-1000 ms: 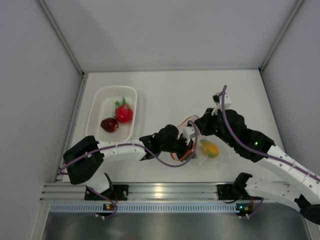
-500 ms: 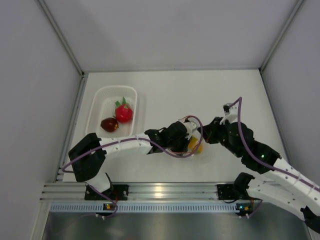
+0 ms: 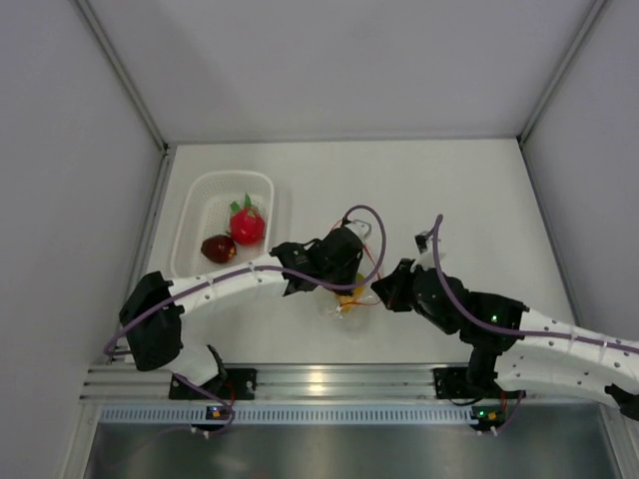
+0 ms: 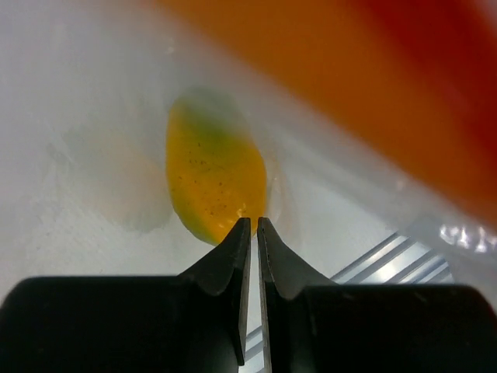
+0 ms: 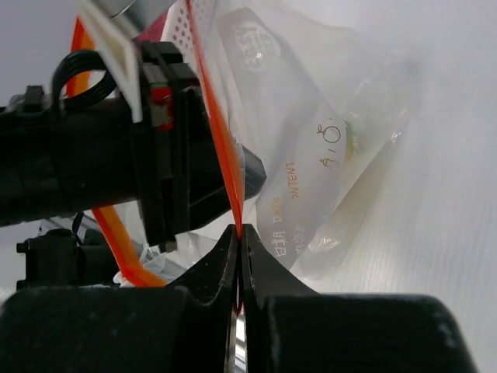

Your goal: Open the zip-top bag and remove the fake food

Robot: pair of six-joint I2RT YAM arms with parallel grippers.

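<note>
The right claw (image 5: 237, 233) is pinched tight on the orange strip (image 5: 221, 148) of the bag (image 5: 311, 155). The strip runs up from its tips toward the top left of the right wrist view. In the top view the bag sits at frame centre, between the two arms and just below the left wrist.

The yellow fruit (image 4: 213, 183) is inside the bag, seen through cloudy film at the middle of the left wrist view. The left claw (image 4: 253, 225) is narrow, a thin slit between its tips, which sit at the fruit's lower end. I cannot tell whether film is caught in that slit.

Out from the bag, the basket (image 3: 200, 190) at the upper left of the top view holds the red fruit (image 3: 248, 226) and the maroon fruit (image 3: 218, 248). Both are well apart from the bag, so one fruit is left to take out. The table (image 3: 449, 190) is white all round.

Risks from here:
- The strip is thin and slick. A sideways tug from the left arm could pull it out of the right claw, and the mouth would collapse.
- The left tips may close on film together with the fruit and drag the whole bag.
- The oval fruit could squirt away from such narrow tips and slide deeper into the bag.
</note>
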